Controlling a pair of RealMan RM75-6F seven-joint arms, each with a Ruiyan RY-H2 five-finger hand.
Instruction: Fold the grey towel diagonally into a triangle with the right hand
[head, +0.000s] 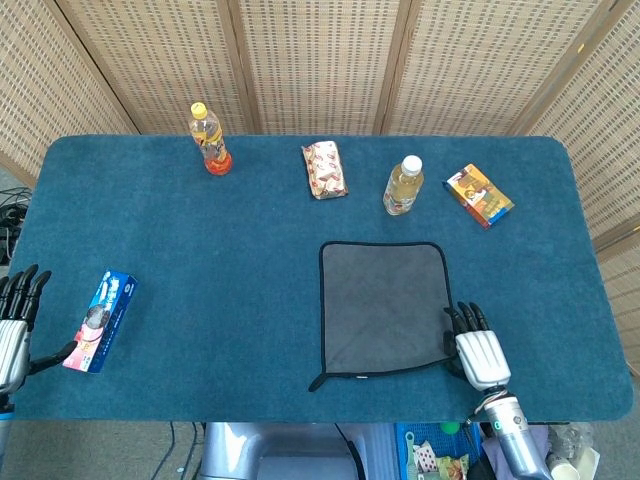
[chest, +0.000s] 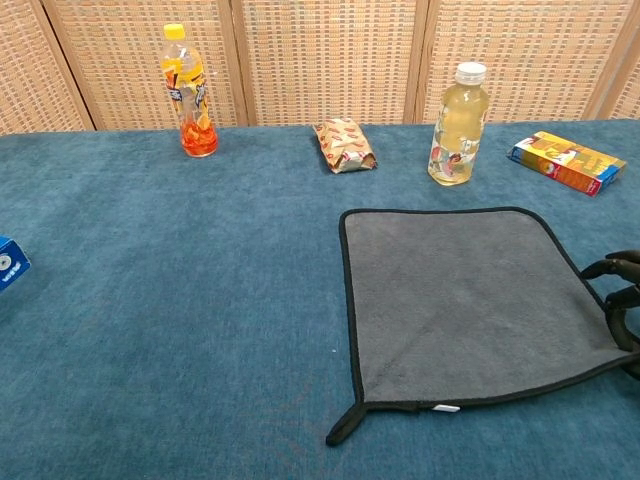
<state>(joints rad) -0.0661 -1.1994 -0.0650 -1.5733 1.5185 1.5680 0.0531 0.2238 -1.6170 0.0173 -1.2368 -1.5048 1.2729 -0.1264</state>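
Observation:
The grey towel (head: 385, 305) with black edging lies flat and unfolded on the blue table, right of centre; the chest view shows the towel (chest: 465, 300) with its near left corner curled into a small tail. My right hand (head: 478, 350) is at the towel's near right corner, back upward. Its dark fingers (chest: 622, 300) bend down over the right edge, and the thumb sits below the corner. The towel is not lifted. My left hand (head: 12, 335) hovers at the table's left edge, fingers straight and apart, holding nothing.
A blue biscuit box (head: 100, 320) lies beside my left hand. Along the back stand an orange-drink bottle (head: 210, 140), a snack packet (head: 325, 170), a yellow-drink bottle (head: 403, 186) and a colourful carton (head: 479, 195). The table's near edge runs just behind my right hand.

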